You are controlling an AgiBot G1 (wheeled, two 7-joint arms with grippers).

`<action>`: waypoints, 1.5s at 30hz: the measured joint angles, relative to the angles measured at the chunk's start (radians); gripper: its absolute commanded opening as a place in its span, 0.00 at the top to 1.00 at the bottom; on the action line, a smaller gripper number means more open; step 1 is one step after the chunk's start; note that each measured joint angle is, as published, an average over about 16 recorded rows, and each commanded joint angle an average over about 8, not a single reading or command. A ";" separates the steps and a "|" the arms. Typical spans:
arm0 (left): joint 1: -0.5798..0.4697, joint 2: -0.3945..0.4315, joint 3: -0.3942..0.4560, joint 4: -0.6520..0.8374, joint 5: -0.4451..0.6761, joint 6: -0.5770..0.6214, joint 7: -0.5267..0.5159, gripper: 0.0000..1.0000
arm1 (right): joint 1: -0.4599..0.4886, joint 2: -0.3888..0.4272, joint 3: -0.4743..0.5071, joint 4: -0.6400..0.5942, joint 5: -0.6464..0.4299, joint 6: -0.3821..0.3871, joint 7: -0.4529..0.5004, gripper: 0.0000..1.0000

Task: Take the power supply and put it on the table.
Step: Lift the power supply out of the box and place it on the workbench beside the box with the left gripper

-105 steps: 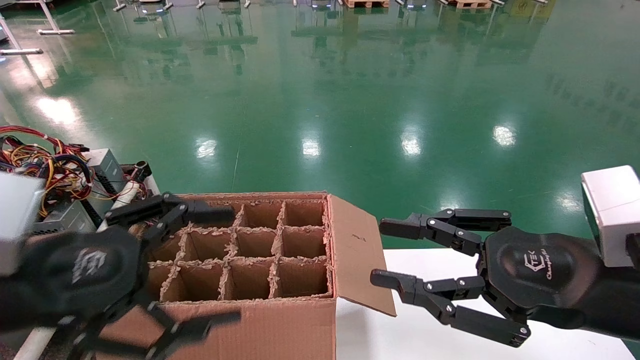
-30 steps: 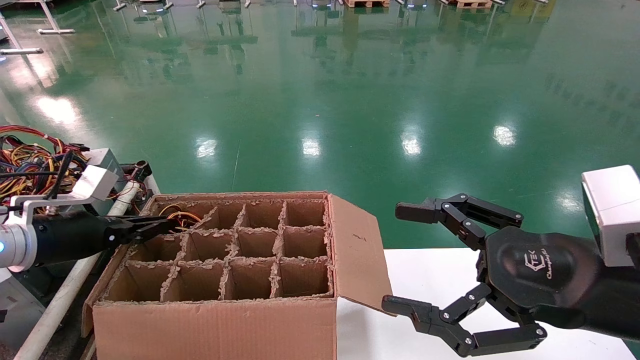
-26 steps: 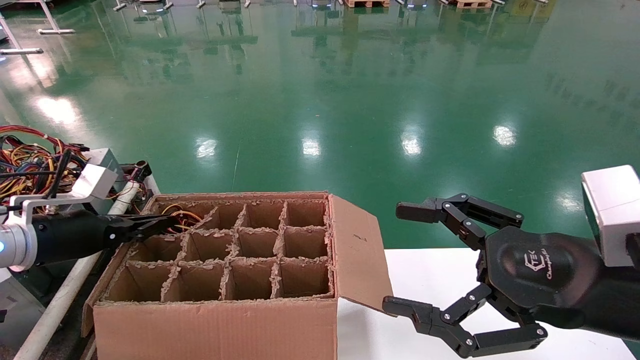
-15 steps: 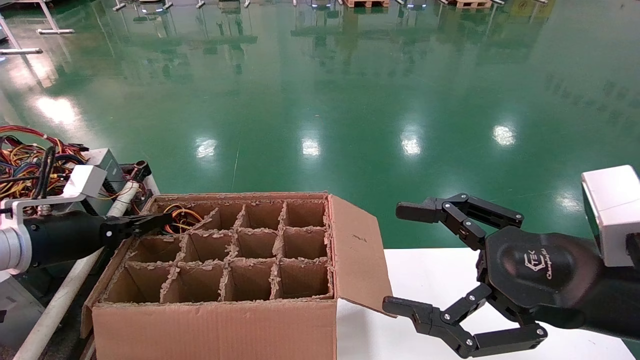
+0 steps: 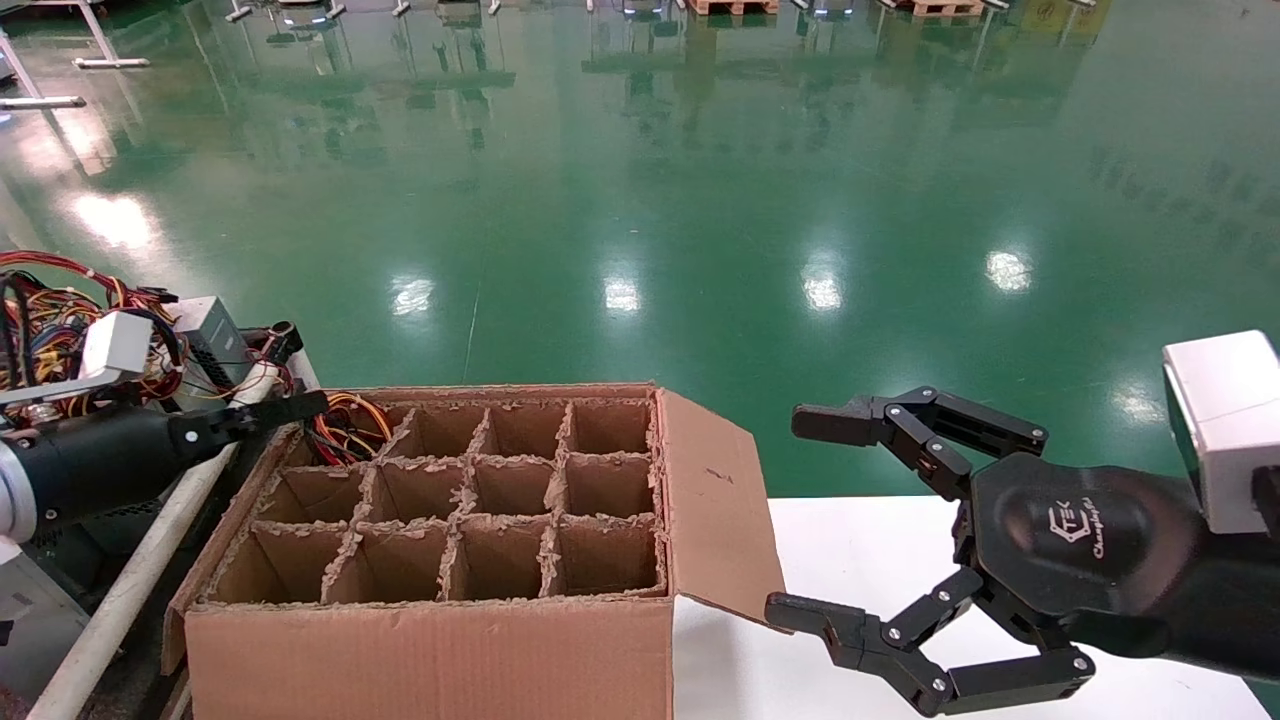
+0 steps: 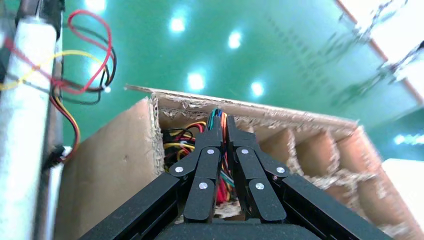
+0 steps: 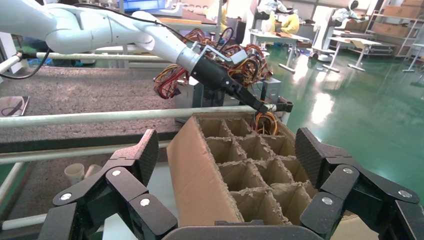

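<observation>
A bundle of red, yellow and black wires of the power supply (image 5: 343, 428) rises out of the far-left cell of the cardboard box (image 5: 430, 650). The supply's body is hidden inside that cell. My left gripper (image 5: 305, 404) is over the box's far-left corner, shut on those wires (image 6: 218, 116). In the left wrist view the coloured strands run between its pressed fingers (image 6: 205, 165). My right gripper (image 5: 806, 516) hangs wide open and empty above the white table (image 5: 860, 545), just right of the box flap.
Other grey power supplies (image 5: 205, 335) with tangled cables (image 5: 60, 310) lie on the bench at the far left. A white pipe rail (image 5: 120, 590) runs along the box's left side. The box flap (image 5: 715, 500) leans out over the table. Green floor lies beyond.
My left gripper has come down to the box's far-left corner and shut on the wires. The right gripper has opened wider and stays still.
</observation>
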 measured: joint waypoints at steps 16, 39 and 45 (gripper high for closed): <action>0.083 -0.033 -0.043 -0.060 -0.125 -0.033 -0.371 1.00 | 0.000 0.000 0.000 0.000 0.000 0.000 0.000 0.00; 0.067 -0.134 -0.097 -0.367 -0.171 -0.177 -0.639 1.00 | 0.000 0.000 0.000 0.000 0.000 0.000 0.000 0.00; -0.020 -0.182 -0.088 -0.402 -0.140 -0.155 -0.696 1.00 | 0.000 0.000 0.000 0.000 0.000 0.000 0.000 0.00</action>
